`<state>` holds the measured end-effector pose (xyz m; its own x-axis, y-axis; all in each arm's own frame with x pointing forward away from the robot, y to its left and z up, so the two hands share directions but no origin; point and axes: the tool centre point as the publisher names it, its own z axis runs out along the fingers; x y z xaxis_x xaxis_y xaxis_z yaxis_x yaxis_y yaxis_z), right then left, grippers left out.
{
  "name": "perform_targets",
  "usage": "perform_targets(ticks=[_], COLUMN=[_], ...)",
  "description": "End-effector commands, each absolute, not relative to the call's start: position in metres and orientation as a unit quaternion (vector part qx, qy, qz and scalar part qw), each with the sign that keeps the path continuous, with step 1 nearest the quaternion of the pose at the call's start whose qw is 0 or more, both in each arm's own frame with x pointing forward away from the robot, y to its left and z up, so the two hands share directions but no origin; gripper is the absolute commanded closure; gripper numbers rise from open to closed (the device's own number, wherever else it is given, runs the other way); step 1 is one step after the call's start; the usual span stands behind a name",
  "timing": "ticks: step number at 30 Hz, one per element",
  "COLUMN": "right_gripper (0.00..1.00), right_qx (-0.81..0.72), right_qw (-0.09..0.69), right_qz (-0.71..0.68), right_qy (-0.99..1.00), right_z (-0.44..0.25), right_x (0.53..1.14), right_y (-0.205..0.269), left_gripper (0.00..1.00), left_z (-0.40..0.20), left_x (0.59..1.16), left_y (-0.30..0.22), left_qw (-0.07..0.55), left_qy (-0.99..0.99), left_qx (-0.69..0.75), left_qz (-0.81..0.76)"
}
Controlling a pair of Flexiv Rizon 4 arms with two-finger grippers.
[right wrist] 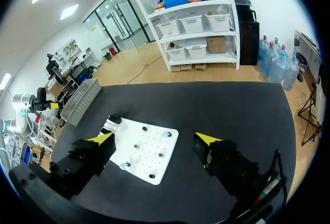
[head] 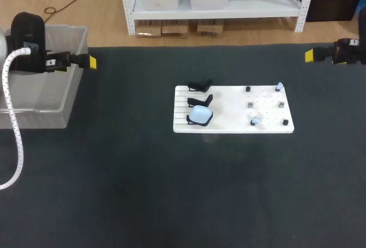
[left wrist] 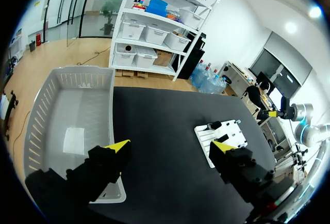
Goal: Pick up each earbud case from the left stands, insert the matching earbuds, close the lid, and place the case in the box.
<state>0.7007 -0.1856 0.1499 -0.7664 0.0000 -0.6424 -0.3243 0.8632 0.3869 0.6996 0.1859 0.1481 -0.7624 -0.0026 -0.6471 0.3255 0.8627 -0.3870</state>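
Observation:
A white board lies mid-table. Its left side carries three black stands; the nearest one holds a light blue earbud case, and the two behind it are bare. Pale earbuds sit on pegs at the board's right, one at the far corner and one nearer. My left gripper hangs open over the box's far right corner, with the board far to its right. My right gripper is open at the table's far right edge, off to the right of the board. Neither holds anything.
The translucent grey box stands at the table's left edge and looks empty in the left wrist view, where its wall shows. Black tabletop surrounds the board on all sides.

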Motion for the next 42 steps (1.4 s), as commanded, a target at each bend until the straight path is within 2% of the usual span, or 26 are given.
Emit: perform_targets(ticks=[1, 22, 42], right_gripper=[0.00, 0.00, 0.00], right_qx=[-0.090, -0.090, -0.090], right_qw=[0.330, 0.330, 0.330], right_qz=[0.246, 0.246, 0.246], right_qy=[0.907, 0.907, 0.907], right_z=[0.150, 0.150, 0.150], right_x=[0.701, 0.701, 0.701], right_y=[-0.186, -0.186, -0.186], left_gripper=[0.00, 0.00, 0.00], left_z=[0.149, 0.150, 0.164], left_x=[0.700, 0.697, 0.667], left_y=[0.185, 0.178, 0.095], left_qw=[0.331, 0.330, 0.339], left_qy=[0.907, 0.902, 0.743], left_qx=[0.088, 0.115, 0.503], left_qz=[-0.244, -0.254, -0.283])
